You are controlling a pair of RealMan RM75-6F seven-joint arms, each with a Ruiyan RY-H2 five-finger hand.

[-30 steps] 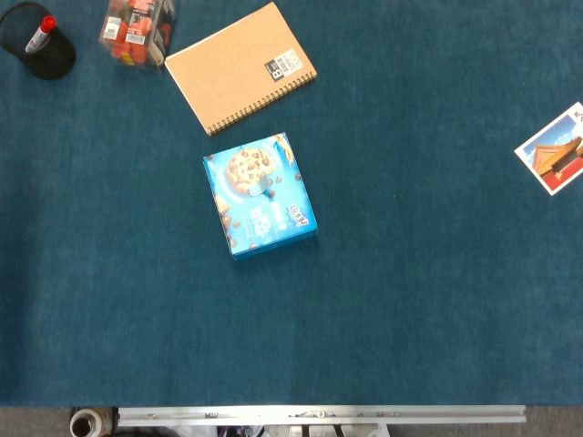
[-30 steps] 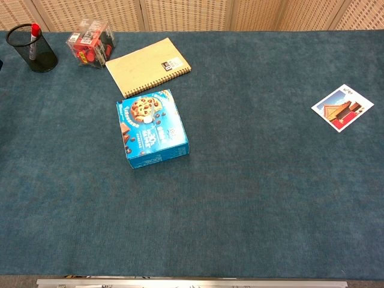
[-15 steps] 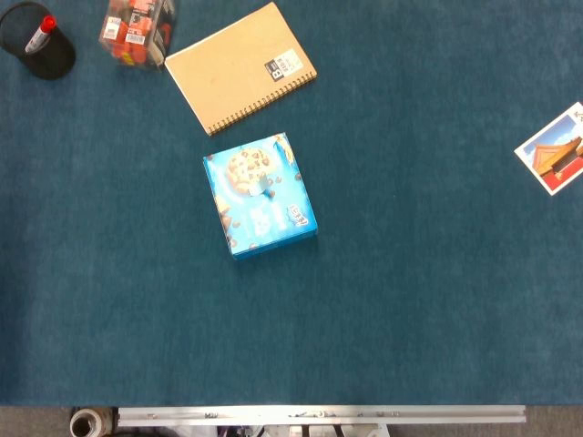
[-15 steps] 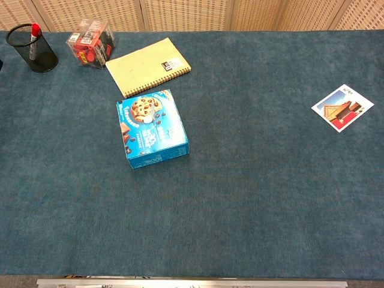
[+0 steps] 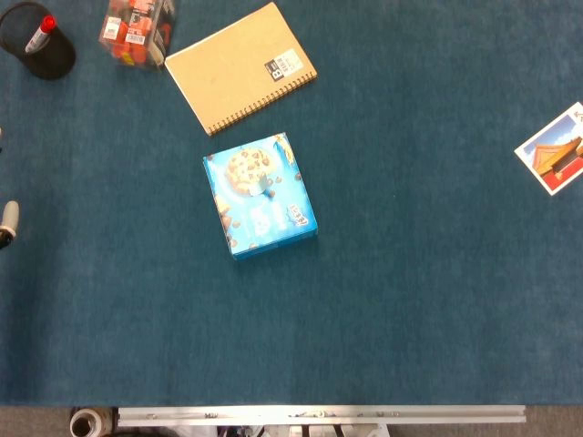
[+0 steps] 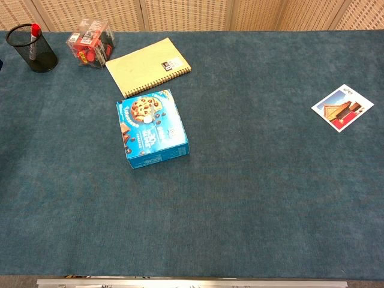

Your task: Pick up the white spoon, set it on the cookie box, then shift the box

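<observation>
At your far left edge in the head view a sliver of the left hand [image 5: 7,221] shows, a pale fingertip only; you cannot tell whether its fingers are apart or together; your right hand is out of both views. Back left stands a black mesh cup [image 6: 32,48] with a red-capped marker [image 6: 34,37]; beside it a clear box of red bits [image 6: 89,43]; next a tan spiral notebook [image 6: 147,66], close behind the cookie box [image 6: 152,128] but apart from it. No white spoon lies on the box lid, only printed artwork shows there. Far right, well apart, lies a picture card [image 6: 342,107].
</observation>
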